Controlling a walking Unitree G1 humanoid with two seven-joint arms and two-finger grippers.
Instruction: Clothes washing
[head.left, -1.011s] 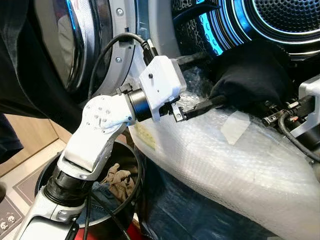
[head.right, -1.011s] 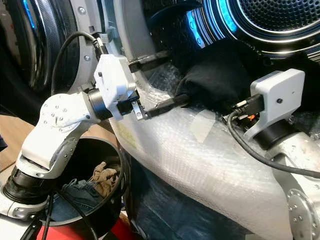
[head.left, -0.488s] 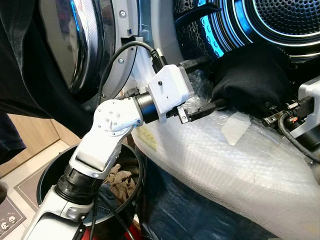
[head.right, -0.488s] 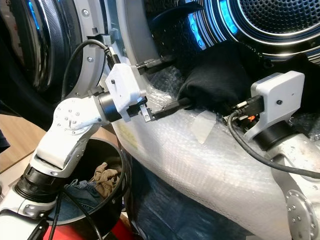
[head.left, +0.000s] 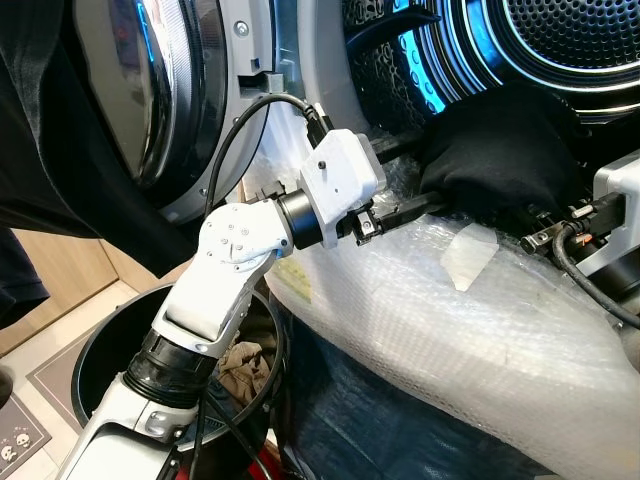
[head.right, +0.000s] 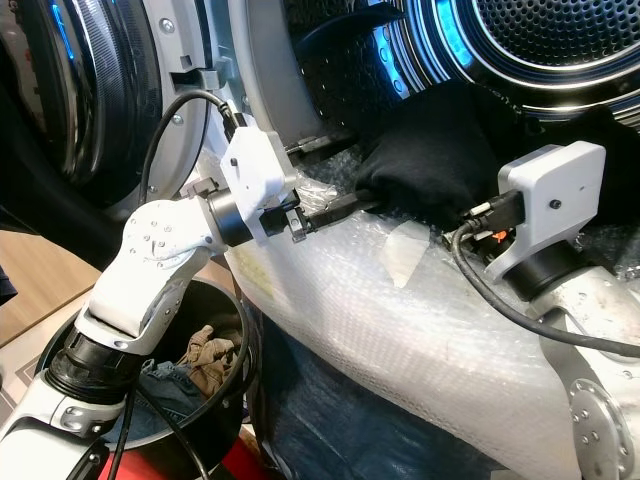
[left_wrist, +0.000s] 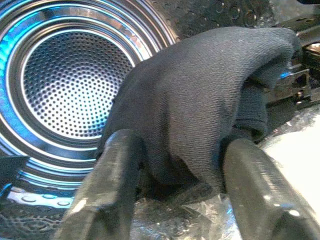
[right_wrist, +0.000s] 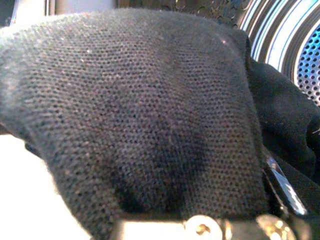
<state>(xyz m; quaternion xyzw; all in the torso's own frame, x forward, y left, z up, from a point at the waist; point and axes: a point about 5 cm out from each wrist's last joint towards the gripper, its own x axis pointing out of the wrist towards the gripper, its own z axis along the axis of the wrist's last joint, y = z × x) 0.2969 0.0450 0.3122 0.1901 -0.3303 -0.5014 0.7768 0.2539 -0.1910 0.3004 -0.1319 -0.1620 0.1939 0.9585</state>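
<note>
Black knit garment (head.left: 500, 150) sits bunched on the drum's lower lip, at the bubble-wrapped door rim (head.left: 470, 330) — not yet inside the drum (left_wrist: 75, 85). Left gripper (left_wrist: 175, 190) fingers spread, straddling the cloth. Right gripper (head.left: 535, 225) pressed against it, fingers unclear. More laundry waits in the black basket (head.right: 215, 365) — loading partway done.

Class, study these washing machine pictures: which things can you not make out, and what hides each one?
- Right gripper's fingertips: in the right wrist view the black garment covers them.
- Contents of the black basket: in the left eye view the left arm crosses it; a tan cloth and some denim peek out.
- Drum floor: in the left wrist view the garment and the left gripper block it.
</note>
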